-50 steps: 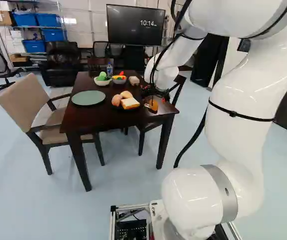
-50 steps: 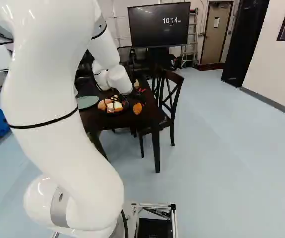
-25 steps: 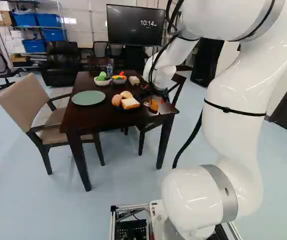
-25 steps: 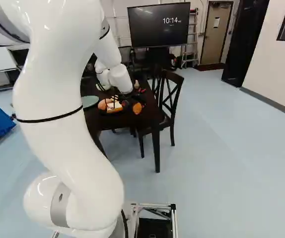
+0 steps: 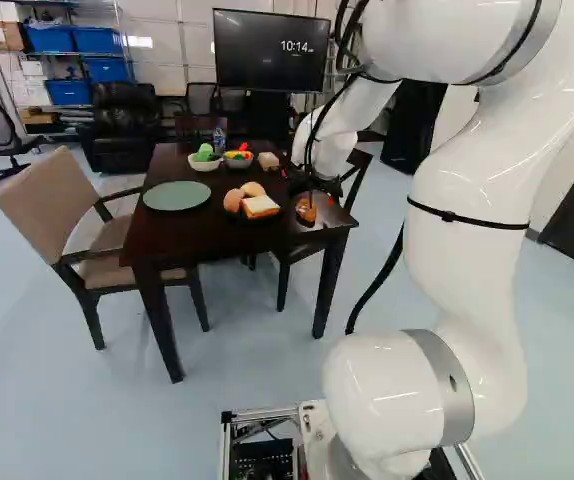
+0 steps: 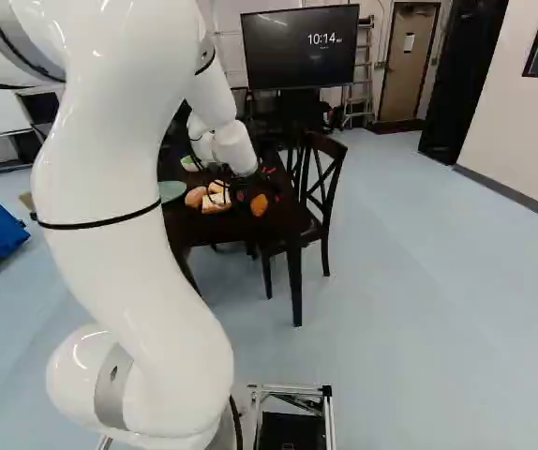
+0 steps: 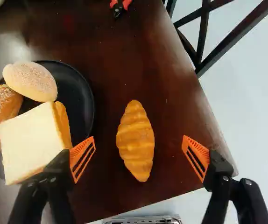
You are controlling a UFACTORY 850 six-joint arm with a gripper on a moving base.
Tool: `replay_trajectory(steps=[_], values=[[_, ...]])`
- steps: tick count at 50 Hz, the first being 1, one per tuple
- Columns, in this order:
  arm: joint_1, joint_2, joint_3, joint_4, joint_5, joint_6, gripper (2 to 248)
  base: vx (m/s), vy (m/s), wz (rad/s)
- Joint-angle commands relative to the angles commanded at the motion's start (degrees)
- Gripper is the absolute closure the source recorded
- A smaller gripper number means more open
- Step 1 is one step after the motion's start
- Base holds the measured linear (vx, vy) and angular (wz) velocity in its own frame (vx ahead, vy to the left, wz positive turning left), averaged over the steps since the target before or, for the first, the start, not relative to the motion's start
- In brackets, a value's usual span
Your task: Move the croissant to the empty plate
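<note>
Bright room light — pale sheen near the right edge of the worktop (image 5: 182, 241), glossy highlights on the white arm (image 5: 467, 290).

The left base view looks ahead and slightly down from behind the arm (image 5: 472, 190), which fills its 3 o'clock side. The right base view faces likewise from behind and across, the arm toward 9 o'clock. Both share the surface (image 5: 172, 238), at middle distance, and the screen (image 5: 270, 50) toward 12 o'clock. The wrist view looks steeply down along the gripper (image 5: 307, 193), close above the croissant (image 7: 135, 140) and a surface corner both base views include.
</note>
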Motion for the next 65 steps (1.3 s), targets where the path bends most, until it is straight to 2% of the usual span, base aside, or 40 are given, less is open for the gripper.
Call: replay_trajectory(steps=[23,32,64,65], values=[[0.6,-1.1,-1.35,-3.03,-3.22,0.0,3,0.0,0.0,0.0],[1.16,-1.95,-2.4,-3.09,-3.75,0.0,3,0.0,0.0,0.0],[1.16,-1.99,-2.45,-3.09,-4.68,0.0,3,0.0,0.0,0.0],[1.16,-1.99,-2.45,-3.09,-4.68,0.0,12,0.0,0.0,0.0]])
